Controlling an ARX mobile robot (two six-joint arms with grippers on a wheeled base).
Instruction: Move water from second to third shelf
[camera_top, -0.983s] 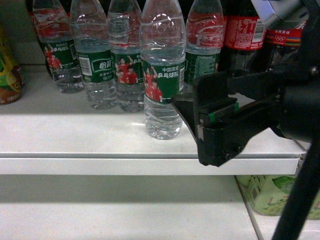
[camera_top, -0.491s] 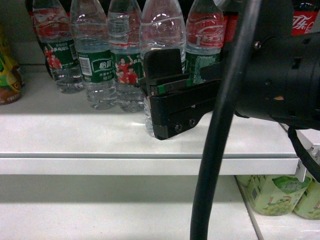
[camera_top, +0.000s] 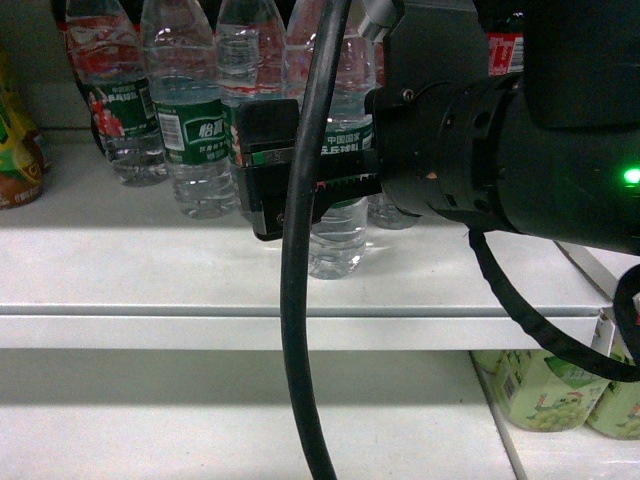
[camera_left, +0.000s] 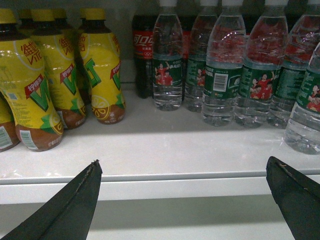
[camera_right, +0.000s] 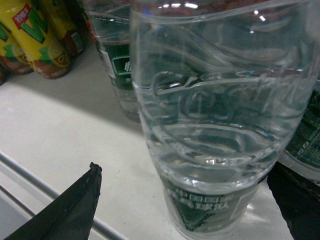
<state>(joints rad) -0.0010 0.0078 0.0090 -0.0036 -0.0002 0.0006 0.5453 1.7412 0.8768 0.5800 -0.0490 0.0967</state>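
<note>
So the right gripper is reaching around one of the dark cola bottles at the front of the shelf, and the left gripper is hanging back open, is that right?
Not quite. The right gripper is around the water, a clear bottle with a green label, not a cola bottle; the right wrist view shows it filling the space between the fingers. The rest holds: the left gripper hangs back, open.

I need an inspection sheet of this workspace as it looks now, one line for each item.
Surface: white shelf, front strip bare.
Job's things: water bottle upright at the front, green label.
Clutter: more water bottles behind; yellow drink bottles to the left; cola bottle at the back.
Grippers: right gripper open around the water bottle, contact unclear; left gripper open, below the shelf edge.
Cables: black cable hangs across the head view.
Surroundings: green bottles on the lower shelf.
</note>
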